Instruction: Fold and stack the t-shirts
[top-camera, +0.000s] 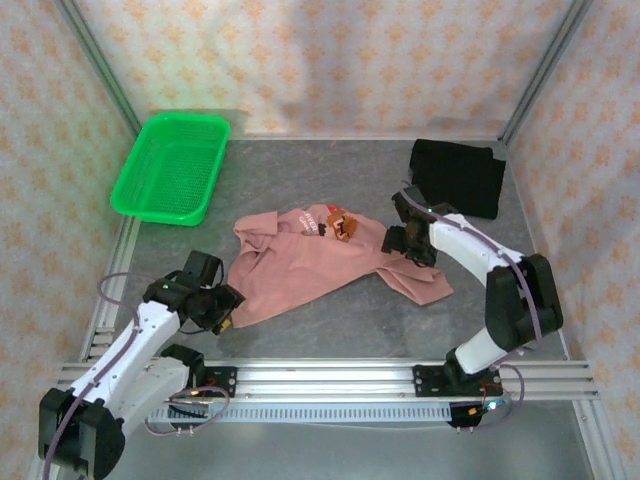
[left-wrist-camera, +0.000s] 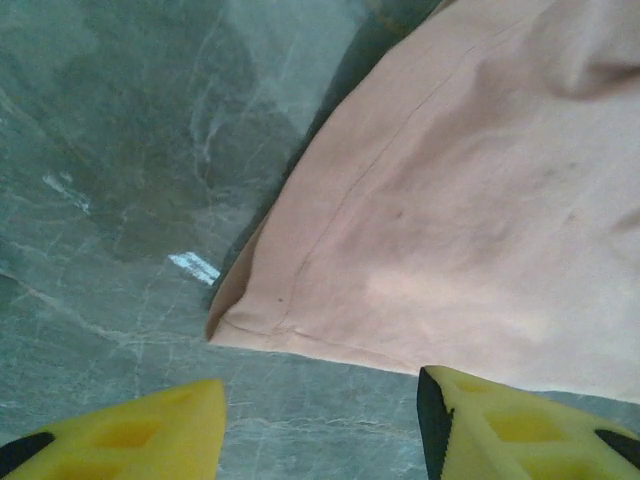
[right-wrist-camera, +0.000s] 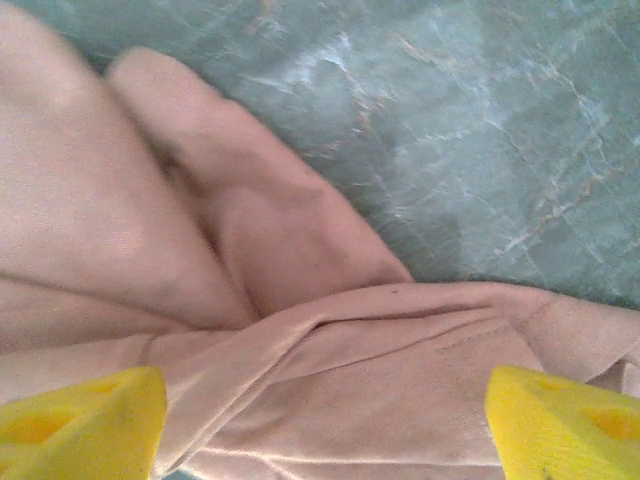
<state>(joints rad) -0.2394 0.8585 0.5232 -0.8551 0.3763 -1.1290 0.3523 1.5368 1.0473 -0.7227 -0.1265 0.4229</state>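
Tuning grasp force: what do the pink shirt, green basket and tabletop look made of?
Pink shirt: soft matte cloth, probably cotton knit; wrinkles, stitched hem. Green basket: shiny moulded plastic mesh. Tabletop: hard marbled surface, faint sheen; stone or laminate, unclear.

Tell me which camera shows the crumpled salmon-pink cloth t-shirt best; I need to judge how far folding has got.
The top external view: the whole salmon-pink cloth t-shirt lies crumpled, unfolded, on the grey stone-patterned table. The left wrist view gives a hemmed corner close up; the right wrist view, bunched folds.

Left arm (top-camera: 148, 335) and right arm (top-camera: 466, 246) bent low — jaws apart.
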